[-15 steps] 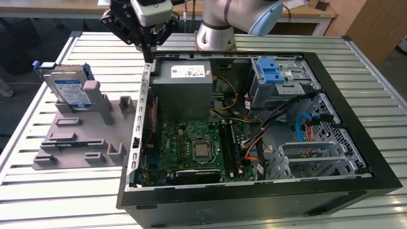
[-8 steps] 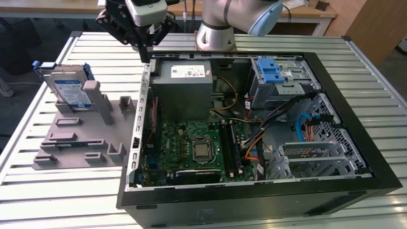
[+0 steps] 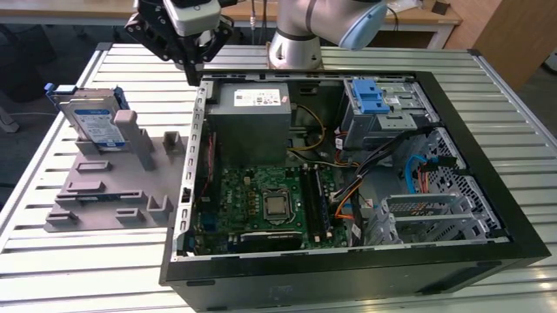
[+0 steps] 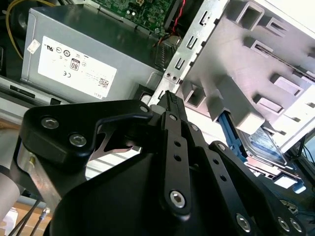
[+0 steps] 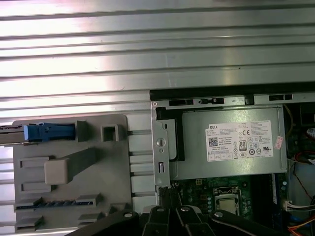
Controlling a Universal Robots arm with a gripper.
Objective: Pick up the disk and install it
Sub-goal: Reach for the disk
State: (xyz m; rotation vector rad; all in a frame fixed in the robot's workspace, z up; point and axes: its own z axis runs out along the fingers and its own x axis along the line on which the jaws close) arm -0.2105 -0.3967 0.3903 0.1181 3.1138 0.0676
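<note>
The disk [image 3: 94,120] stands on edge in a slot at the far end of a grey holder plate [image 3: 104,195], on the exterior view's left; its blue-and-white label and blue carrier frame show. In the first wrist view the disk [image 5: 49,132] appears edge-on as a blue strip, and in the second wrist view the disk [image 4: 266,147] leans behind a grey post. My gripper [image 3: 192,65] hangs above the open computer case's far left corner, well to the right of the disk. Its black fingers [image 4: 170,105] are shut together with nothing held, their tips [image 5: 170,194] over the case wall.
The open computer case [image 3: 487,261] lies on a slatted metal table [image 3: 78,274]. Inside are a grey power supply [image 3: 252,124], the motherboard [image 3: 270,202], cables, and a silver drive cage with a blue latch [image 3: 370,98]. The holder plate carries several raised posts and slots.
</note>
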